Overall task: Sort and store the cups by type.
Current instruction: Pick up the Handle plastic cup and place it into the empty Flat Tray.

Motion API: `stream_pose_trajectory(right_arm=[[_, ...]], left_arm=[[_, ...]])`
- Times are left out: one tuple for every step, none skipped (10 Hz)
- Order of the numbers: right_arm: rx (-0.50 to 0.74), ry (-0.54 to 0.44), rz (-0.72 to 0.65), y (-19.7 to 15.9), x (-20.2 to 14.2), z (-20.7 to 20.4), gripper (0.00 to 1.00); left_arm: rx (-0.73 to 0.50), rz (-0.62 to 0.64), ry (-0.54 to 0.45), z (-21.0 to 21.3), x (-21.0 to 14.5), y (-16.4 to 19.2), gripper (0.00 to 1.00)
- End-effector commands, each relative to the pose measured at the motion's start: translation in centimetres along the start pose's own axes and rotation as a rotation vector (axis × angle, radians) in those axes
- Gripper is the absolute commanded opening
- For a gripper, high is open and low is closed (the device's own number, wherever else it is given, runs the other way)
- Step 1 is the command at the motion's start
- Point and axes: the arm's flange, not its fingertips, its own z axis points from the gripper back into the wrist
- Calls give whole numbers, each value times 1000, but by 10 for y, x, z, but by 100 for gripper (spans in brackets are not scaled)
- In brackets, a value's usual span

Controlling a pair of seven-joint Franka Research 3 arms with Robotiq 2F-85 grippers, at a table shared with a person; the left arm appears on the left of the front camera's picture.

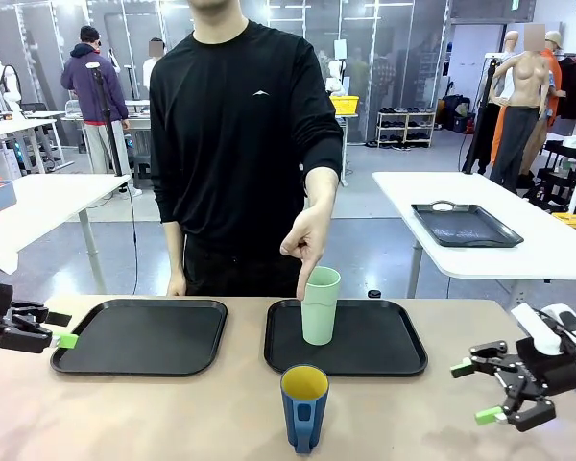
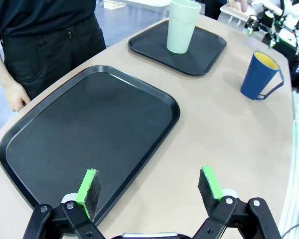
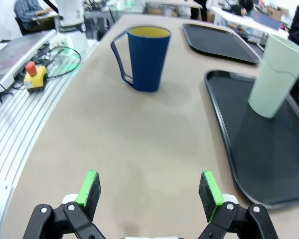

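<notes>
Left gripper (image 1: 65, 340) is sitting at 9 o'clock of the front view, low over the table, pads pointing toward 3 o'clock; in its wrist view (image 2: 148, 188) the jaws are standing wide apart, nothing between them. Right gripper (image 1: 476, 392) is sitting at 4 o'clock, fingers pointing toward 9 o'clock, jaws spread wide and empty, same in its wrist view (image 3: 149, 189). Person's hand (image 1: 303, 240) is reaching down at centre, fingers pointing to 6 o'clock.
</notes>
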Motion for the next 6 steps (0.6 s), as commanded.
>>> stream_pose_trajectory(right_arm=[[36,-66,40,-6,-3,-32,100],[83,-105,54,-8,0,-50,100],[105,-114,61,-10,3,-70,100],[114,-126,67,-12,6,-88,100],[128,-123,63,-14,7,-106,100],[133,-144,70,-15,10,-119,100]], left_arm=[[12,-20,-21,-3,-2,1,100],[12,-20,-21,-3,-2,1,100],[12,-20,-21,-3,-2,1,100],[12,-20,-21,-3,-2,1,100],[12,-20,-21,-3,-2,1,100],[12,-20,-21,-3,-2,1,100]])
